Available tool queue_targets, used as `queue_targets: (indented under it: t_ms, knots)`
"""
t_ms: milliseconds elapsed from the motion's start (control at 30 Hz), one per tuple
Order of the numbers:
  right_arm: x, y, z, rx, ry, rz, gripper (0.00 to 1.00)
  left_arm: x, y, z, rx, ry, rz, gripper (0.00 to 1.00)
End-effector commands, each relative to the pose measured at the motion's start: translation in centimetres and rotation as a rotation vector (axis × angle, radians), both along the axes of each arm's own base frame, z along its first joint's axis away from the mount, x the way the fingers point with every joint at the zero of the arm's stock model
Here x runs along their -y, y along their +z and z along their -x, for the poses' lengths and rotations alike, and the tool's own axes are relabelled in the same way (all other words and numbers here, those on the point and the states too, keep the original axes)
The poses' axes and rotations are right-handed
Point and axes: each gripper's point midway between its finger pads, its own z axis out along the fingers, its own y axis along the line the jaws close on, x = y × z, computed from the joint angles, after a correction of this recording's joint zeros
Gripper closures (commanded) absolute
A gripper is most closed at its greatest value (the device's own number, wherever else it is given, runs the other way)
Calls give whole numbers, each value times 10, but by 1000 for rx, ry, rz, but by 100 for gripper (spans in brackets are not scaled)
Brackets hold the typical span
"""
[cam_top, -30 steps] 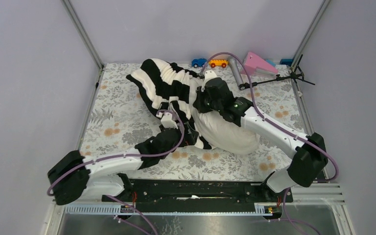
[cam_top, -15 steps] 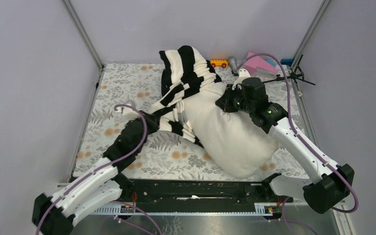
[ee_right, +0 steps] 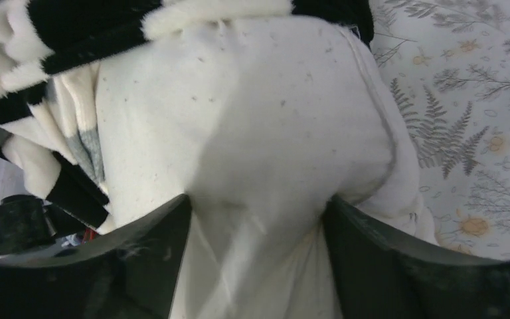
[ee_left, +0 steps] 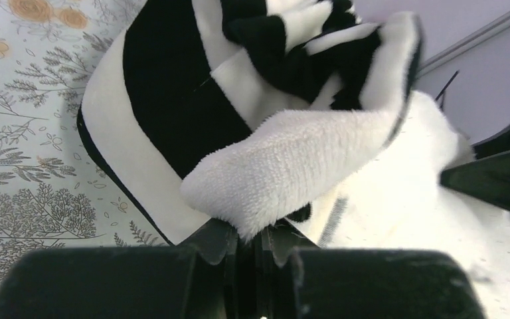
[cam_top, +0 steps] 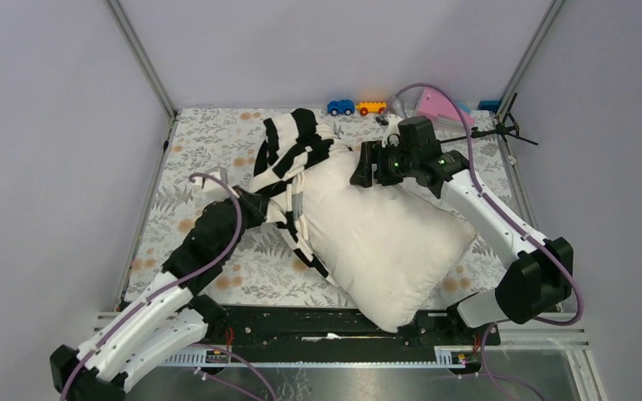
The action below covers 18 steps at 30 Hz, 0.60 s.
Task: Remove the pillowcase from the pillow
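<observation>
Top view, read from the near edge upward. The pillow (cam_top: 384, 242) lies slantwise on the worktop (cam_top: 201, 150). Its long axis runs from a bare cream corner at lower centre of the frame, at the near edge, up toward upper centre.

The left gripper (cam_top: 259, 203) sits left of centre, at the left flank of the pillowcase (cam_top: 292, 146). In the left wrist view we see this gripper (ee_left: 260, 236) closed, pinching a plush fold of the striped fabric. The pillowcase, the only container here, is bunched in the upper centre and sleeves only the pillow's far end. A narrow striped band trails down the pillow's left side.

Beyond it, the right gripper (cam_top: 364, 167) meets the pillow's far right shoulder. In the right wrist view we see its jaws spread wide, cream fabric bulging between them unpinched (ee_right: 257, 203).

We judge that the coming pull turns on this: the cover must slide off along the long axis, toward the upper left. The left arm is nearer to it and the right is nearer to the pillow.
</observation>
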Motion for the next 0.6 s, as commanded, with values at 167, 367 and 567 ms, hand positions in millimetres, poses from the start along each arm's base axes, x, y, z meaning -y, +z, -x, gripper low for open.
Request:
queue_targets:
  t_ms: [167,367,567]
  knots:
    - [-4,64,5,345,-39,251,0,54,-10,-35,-115,-173,-82,100]
    - [-18,66,52,382,68,243,0,53,-10,-41,-104,-157,-89,100]
    - [-18,10,90,303,143,381,0,50,-14,-43,-112,-137,-105,99]
